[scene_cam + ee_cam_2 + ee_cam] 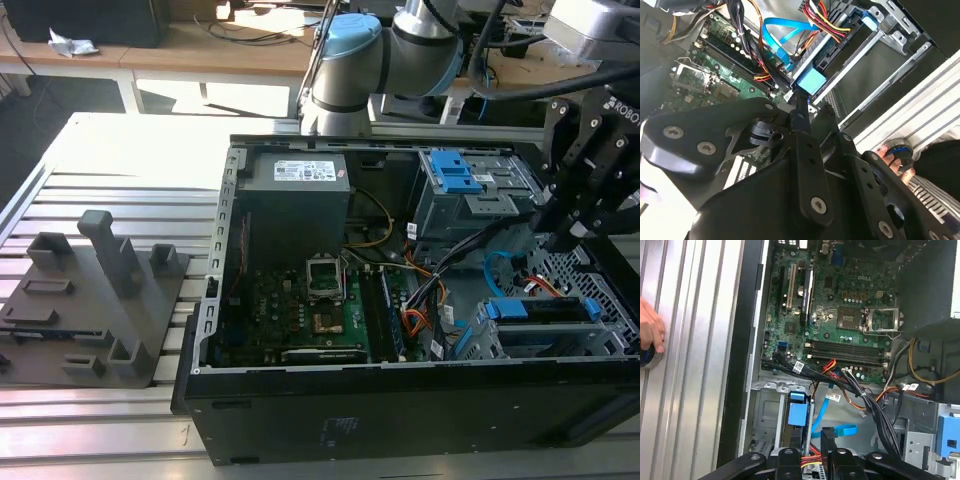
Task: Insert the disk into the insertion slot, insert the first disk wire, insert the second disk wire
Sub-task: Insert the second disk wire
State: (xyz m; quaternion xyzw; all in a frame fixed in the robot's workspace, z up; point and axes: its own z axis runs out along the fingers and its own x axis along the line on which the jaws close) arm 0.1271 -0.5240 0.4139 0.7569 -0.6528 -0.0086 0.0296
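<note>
Cable, thin, flat and light-blue (pixel 845 430), lay in a loose loop inside the open black computer case (pixel 400 420). The loop also showed in the second wrist view (pixel 767 35), curving past a bundle of red and yellow wires (pixel 822 20). It looked light and limp and likely to kink if pinched along its length. The safer hold is probably at its small dark plug, which I could not pick out with certainty.

Low toward the exterior view's right, the flat grey disk in its bright blue plastic caddy (pixel 545 310) sat within the silver-grey perforated metal drive cage (pixel 520 345), seemingly already home. That rigid, heavier block would need no further hold. A thin orange cable (pixel 545 287) ran just above it.

Over the cage hung the black linkage gripper (pixel 568 232), its tip close to the caddy's blue tab (pixel 810 80) in the second wrist view (pixel 805 102). It was partly open; whether it gripped anything, I could not tell.

Further out lay the green motherboard (pixel 840 305). Beyond the case wall, a person's hand (pixel 650 332) rested on the ribbed aluminium table (pixel 695 340).
</note>
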